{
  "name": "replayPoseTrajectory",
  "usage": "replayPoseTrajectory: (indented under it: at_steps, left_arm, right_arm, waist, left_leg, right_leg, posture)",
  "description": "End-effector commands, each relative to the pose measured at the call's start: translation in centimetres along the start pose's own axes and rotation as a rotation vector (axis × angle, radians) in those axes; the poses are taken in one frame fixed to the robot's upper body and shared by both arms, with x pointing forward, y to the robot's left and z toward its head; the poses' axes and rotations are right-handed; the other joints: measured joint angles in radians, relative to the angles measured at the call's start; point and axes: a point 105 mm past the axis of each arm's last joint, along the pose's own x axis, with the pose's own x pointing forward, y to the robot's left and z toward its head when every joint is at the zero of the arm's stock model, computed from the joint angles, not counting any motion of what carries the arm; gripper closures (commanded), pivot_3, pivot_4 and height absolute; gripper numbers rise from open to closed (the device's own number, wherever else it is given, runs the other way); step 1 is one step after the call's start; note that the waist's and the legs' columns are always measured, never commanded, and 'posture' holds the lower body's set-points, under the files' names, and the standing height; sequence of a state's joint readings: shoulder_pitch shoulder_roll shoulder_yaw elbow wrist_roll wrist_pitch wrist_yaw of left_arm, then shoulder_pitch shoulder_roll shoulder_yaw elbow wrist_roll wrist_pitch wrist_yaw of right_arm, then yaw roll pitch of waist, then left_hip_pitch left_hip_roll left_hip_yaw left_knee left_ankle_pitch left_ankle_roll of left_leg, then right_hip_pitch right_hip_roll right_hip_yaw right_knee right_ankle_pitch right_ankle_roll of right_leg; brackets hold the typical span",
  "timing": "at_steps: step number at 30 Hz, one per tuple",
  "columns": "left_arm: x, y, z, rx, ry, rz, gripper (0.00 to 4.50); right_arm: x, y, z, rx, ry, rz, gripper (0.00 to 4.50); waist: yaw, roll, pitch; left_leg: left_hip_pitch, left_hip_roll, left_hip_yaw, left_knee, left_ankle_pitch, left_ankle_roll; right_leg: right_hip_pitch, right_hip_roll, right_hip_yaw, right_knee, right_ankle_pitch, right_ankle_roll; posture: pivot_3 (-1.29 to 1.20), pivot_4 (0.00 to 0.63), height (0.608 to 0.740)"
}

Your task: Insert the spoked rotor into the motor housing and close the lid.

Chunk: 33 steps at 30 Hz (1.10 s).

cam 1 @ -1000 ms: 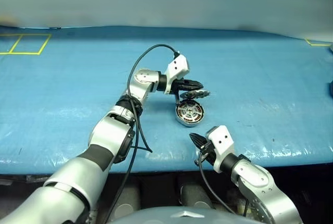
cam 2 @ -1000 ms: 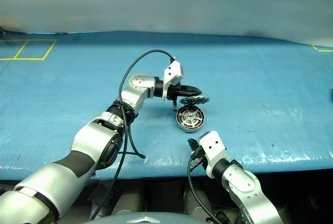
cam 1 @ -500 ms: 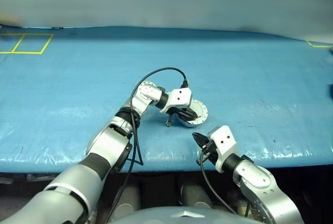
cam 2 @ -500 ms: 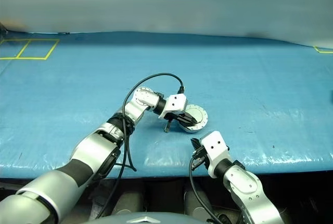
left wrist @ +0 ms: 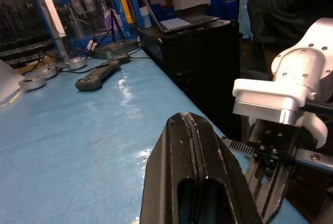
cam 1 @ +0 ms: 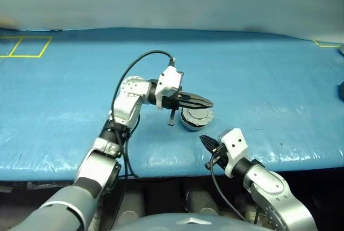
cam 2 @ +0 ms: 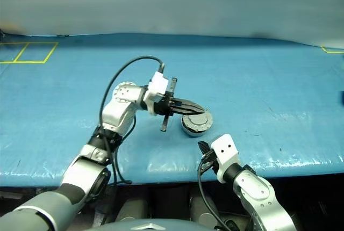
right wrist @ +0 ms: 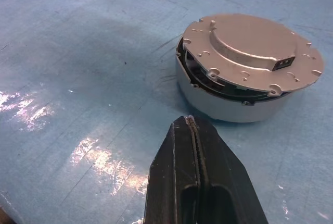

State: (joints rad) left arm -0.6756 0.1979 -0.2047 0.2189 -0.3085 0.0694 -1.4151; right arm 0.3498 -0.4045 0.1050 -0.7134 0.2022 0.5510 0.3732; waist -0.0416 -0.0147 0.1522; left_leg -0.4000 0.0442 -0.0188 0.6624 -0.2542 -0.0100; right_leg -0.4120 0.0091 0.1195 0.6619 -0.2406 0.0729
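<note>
Pictured on a blue plastic-covered table (cam 1: 64, 91): a round silver motor housing (right wrist: 229, 107) with its grey lid (right wrist: 252, 49) set on top, tilted and off-centre, a dark gap open under the lid's rim on one side. Hovering just above and beside the housing, the left gripper (cam 1: 207, 102), black fingers (left wrist: 190, 166) pressed tightly together and grasping nothing, pointing level across the table. Low at the near table edge, just in front of the housing and apart from it, the right gripper (cam 1: 203, 141), likewise clenched on nothing, fingertips aimed toward the housing. Beyond the left gripper along the table: small round metal parts (left wrist: 34, 82) and a dark handset (left wrist: 99, 75). Past the table edge, a laptop (left wrist: 174, 23) and a person's dark sleeve (left wrist: 281, 5).
</note>
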Motion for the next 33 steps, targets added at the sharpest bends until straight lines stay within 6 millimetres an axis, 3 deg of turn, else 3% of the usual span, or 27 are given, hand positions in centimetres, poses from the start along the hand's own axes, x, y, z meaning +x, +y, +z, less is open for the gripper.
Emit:
replayPoseTrajectory:
  at_steps: [1,6,13,14,21,33]
  left_arm:
    - [-1.7,-0.3,0.0,0.004,0.042,0.107,4.5]
    - [-4.7,-1.4,-2.1,-0.11,0.088,0.305,4.5]
    - [-6.5,-4.3,-4.2,-0.196,0.143,0.448,4.5]
    - [-6.6,-4.6,-4.4,-0.208,0.144,0.458,4.5]
    - [-7.3,-5.5,-5.2,-0.258,0.154,0.542,4.5]
    - [-7.0,-5.5,-5.6,-0.258,0.168,0.567,4.5]
  right_arm:
    - [-0.3,-0.9,2.4,-0.051,-0.09,-0.023,4.11]
    - [0.2,-1.5,4.2,-0.02,-0.177,0.007,2.56]
    - [3.8,-3.1,5.8,-0.027,-0.234,0.016,0.19]
    - [4.3,-3.2,5.8,-0.03,-0.233,0.025,0.02]
    - [7.4,-3.6,4.6,-0.077,-0.143,0.062,0.02]
    - [7.6,-4.0,2.5,-0.139,-0.054,0.041,0.02]
  waist:
    - [0.0,0.0,0.0]
    - [0.002,0.0,0.0]
    - [0.003,0.0,0.0]
    - [0.002,0.0,0.0]
    - [0.005,0.0,0.0]
    - [0.002,0.0,0.0]
  left_leg:
    - [0.0,0.0,0.0,0.0,0.0,0.0]
    - [0.001,0.0,0.0,0.002,0.0,0.0]
    - [0.001,0.0,0.001,0.001,0.0,0.0]
    - [0.001,0.0,0.002,0.001,0.0,0.0]
    - [0.001,0.0,0.001,0.0,0.0,0.0]
    - [0.001,0.0,0.002,0.0,0.0,0.0]
  right_leg:
    - [0.0,0.0,0.0,0.0,0.0,0.0]
    - [0.001,0.0,0.0,0.0,0.0,0.001]
    - [0.001,0.0,0.0,0.0,0.001,0.001]
    - [0.001,-0.001,0.001,0.0,0.001,0.0]
    - [0.0,-0.001,0.0,0.0,0.002,-0.002]
    - [0.0,-0.001,0.0,0.0,0.002,-0.002]
  posture:
    - [0.0,0.15,0.74]
    - [0.0,0.15,0.74]
    - [0.0,0.15,0.74]
    - [0.0,0.15,0.74]
    - [0.0,0.15,0.74]
    - [0.0,0.15,0.74]
